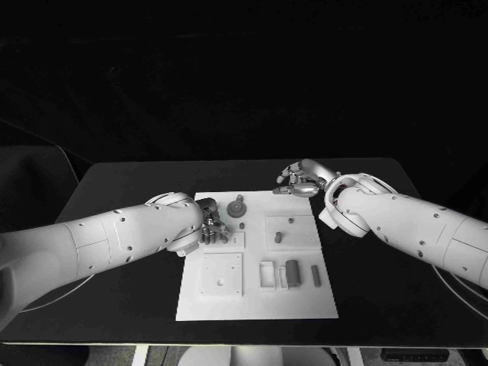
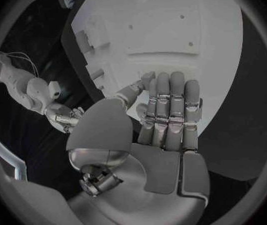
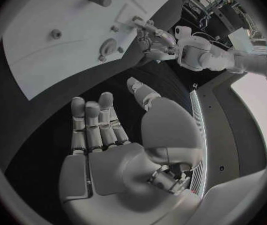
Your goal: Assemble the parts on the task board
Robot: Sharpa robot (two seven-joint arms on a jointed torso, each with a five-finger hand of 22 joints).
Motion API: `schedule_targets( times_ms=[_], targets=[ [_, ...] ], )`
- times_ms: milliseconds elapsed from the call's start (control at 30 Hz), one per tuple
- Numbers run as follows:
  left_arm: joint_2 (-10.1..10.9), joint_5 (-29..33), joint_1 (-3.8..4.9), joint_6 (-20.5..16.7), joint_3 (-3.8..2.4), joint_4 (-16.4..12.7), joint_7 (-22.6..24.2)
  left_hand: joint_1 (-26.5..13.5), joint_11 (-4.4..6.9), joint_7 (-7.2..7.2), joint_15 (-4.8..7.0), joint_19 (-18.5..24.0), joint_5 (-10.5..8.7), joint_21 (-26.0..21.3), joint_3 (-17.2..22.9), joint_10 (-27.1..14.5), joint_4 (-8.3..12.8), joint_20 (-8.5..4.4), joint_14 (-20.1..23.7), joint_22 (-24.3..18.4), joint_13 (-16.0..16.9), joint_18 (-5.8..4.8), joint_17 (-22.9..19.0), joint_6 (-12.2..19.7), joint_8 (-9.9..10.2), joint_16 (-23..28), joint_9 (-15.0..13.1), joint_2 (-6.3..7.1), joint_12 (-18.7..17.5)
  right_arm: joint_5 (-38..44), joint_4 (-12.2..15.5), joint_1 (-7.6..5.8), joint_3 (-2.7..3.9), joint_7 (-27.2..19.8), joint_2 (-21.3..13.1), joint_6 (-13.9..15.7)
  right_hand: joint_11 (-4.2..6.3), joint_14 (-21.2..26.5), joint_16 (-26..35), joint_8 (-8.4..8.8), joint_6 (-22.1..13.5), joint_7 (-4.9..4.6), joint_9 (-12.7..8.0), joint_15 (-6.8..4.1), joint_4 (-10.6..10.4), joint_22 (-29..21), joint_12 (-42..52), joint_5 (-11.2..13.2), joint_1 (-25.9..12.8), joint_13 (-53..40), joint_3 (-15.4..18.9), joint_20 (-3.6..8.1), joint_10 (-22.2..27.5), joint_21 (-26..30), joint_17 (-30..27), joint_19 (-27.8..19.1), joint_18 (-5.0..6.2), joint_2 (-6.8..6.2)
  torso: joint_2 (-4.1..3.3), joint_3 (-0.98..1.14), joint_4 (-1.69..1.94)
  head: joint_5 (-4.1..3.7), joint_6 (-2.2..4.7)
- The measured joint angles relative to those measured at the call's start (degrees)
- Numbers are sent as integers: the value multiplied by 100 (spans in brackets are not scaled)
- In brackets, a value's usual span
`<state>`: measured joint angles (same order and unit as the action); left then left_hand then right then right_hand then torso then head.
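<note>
The white task board [image 1: 255, 301] lies in the middle of the black table. Grey parts sit on it: a round gear-like piece [image 1: 238, 206], a short peg [image 1: 279, 237] and two cylinders [image 1: 293, 273] in slots near the right side. My left hand [image 1: 208, 226] hovers over the board's left edge beside the gear-like piece, fingers [image 2: 171, 110] stretched out over the board [image 2: 171, 30], holding nothing. My right hand [image 1: 301, 180] is just past the board's far right corner, above bare table. Its fingers [image 3: 93, 127] are partly curled and empty, and beyond them lie the board [image 3: 40, 65], the gear-like piece [image 3: 108, 47] and my left hand [image 3: 151, 35].
A square recessed plate [image 1: 221, 274] takes up the board's near left part, with white blocks [image 1: 268, 274] beside the cylinders. Black table [image 1: 123, 305] runs on both sides of the board. My right hand [image 2: 61, 116] is small in the left wrist view.
</note>
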<state>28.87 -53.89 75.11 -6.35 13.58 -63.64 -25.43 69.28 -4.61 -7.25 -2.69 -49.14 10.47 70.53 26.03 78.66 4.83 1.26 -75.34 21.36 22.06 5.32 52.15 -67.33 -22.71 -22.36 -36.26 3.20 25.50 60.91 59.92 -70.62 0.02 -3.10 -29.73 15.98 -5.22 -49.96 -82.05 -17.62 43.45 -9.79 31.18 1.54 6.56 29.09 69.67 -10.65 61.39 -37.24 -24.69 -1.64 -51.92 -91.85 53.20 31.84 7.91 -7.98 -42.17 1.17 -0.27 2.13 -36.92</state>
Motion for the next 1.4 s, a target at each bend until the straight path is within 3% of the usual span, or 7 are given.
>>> schedule_targets(
  times_ms=[1400],
  targets=[
    [-26,-4,-5,-92,2,10,17,-1,23,8,0,9,0,0,16,20,-16,9,0,-1,0,3,11,-34,10,0,8,-1,0,-1,-8,0,0,29,43,-48,0,0,0,0,1,1,0,0,0,-4,0,0,0,-2,0,0,0,0,-5,0,0,0,0,5,0,-15,-5]
  ],
)
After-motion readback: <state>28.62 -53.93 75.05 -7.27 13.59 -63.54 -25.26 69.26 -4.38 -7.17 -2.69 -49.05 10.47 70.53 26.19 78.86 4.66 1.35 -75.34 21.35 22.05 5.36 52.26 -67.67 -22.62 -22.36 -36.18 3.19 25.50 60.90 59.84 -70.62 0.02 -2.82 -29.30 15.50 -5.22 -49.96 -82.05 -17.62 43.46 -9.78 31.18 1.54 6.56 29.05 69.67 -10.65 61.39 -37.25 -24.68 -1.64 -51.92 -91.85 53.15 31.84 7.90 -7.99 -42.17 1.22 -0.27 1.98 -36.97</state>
